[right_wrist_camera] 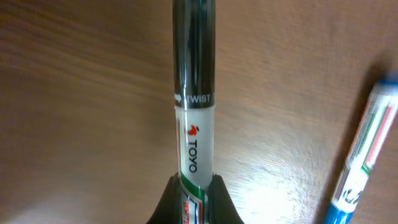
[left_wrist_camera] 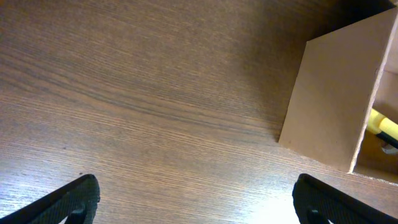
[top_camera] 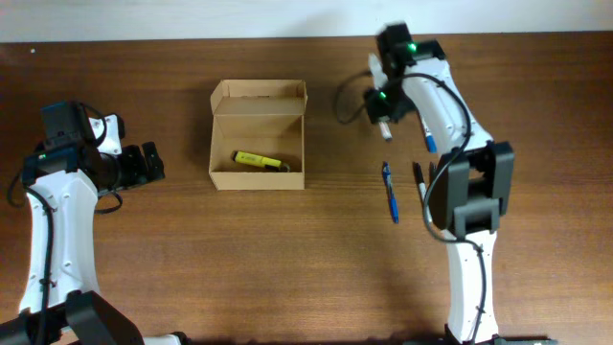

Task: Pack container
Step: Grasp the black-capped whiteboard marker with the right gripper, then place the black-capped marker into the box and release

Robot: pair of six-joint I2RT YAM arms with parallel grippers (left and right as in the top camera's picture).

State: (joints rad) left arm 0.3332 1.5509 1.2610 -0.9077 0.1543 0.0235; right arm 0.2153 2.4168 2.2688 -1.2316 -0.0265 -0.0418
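Observation:
The tan cardboard container (top_camera: 257,135) stands open at the table's middle left, its lid flap folded back at the far side. A yellow highlighter (top_camera: 257,160) lies inside it. In the left wrist view the container's side wall (left_wrist_camera: 329,102) and the highlighter's end (left_wrist_camera: 384,126) show at the right. My left gripper (top_camera: 153,163) is open and empty, left of the container. My right gripper (top_camera: 383,120) is shut on a white marker with a black cap (right_wrist_camera: 194,87), held above the table right of the container.
A blue pen (top_camera: 390,192) and a black pen (top_camera: 420,178) lie on the table right of the container. Another blue marker (top_camera: 430,143) lies beside the right arm and shows in the right wrist view (right_wrist_camera: 360,162).

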